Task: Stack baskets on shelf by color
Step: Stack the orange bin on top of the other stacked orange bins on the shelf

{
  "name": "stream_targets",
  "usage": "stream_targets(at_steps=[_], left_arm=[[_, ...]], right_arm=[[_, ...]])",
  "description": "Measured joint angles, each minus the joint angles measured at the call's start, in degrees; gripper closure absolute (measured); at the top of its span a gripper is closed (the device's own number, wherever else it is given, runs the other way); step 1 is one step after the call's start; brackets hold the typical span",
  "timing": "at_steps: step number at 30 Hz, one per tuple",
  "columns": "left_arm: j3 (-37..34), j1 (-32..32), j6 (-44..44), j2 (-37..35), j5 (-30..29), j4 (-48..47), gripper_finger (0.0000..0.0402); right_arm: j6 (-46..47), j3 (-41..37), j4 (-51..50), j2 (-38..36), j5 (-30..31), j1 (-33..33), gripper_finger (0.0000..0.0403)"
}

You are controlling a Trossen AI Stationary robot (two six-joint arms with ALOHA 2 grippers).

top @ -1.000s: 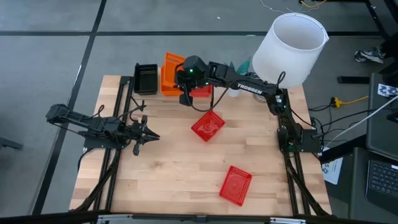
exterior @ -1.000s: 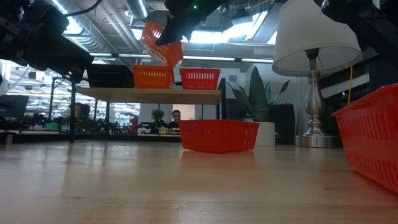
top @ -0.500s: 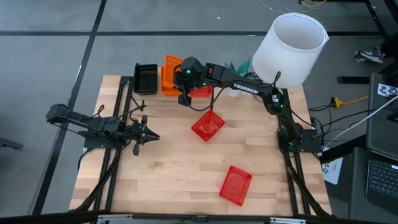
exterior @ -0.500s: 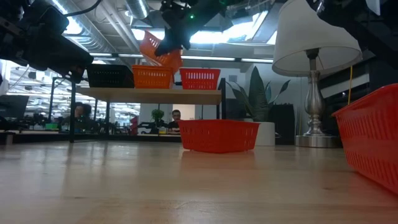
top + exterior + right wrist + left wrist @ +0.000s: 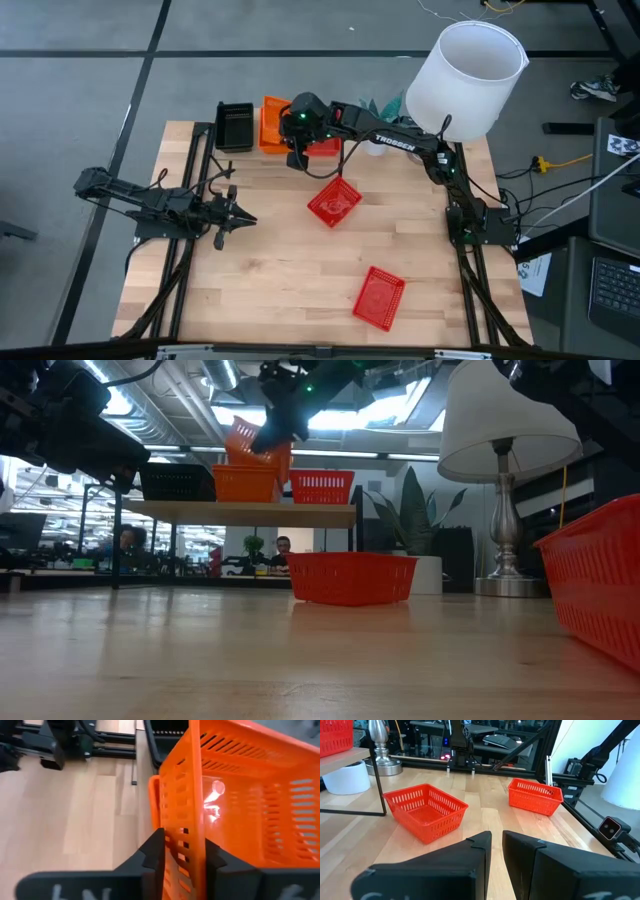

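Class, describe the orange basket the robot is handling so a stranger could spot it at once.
Find the small raised shelf at the table's far edge. Three baskets stand along it: black, orange, red. The one meant is the tilted orange basket resting in the middle orange basket, its wall between the right tool fingers.

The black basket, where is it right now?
The black basket sits on the shelf at the table's far left in the high view, right beside the orange baskets.
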Motion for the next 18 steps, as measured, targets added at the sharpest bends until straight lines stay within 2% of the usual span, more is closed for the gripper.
stream_targets(at_steps=[9, 18], left_arm=[[0.0, 0.0, -0.01, 0.0, 0.0, 0.0, 0.0363], [0.0, 0.0, -0.01, 0.0, 0.01, 0.0, 0.0363]], right_arm=[[0.06, 0.02, 0.2, 0.0, 5.46, 0.03, 0.0288], [-0.02, 1.39, 1.68, 0.0, 5.4, 2.08, 0.0285]])
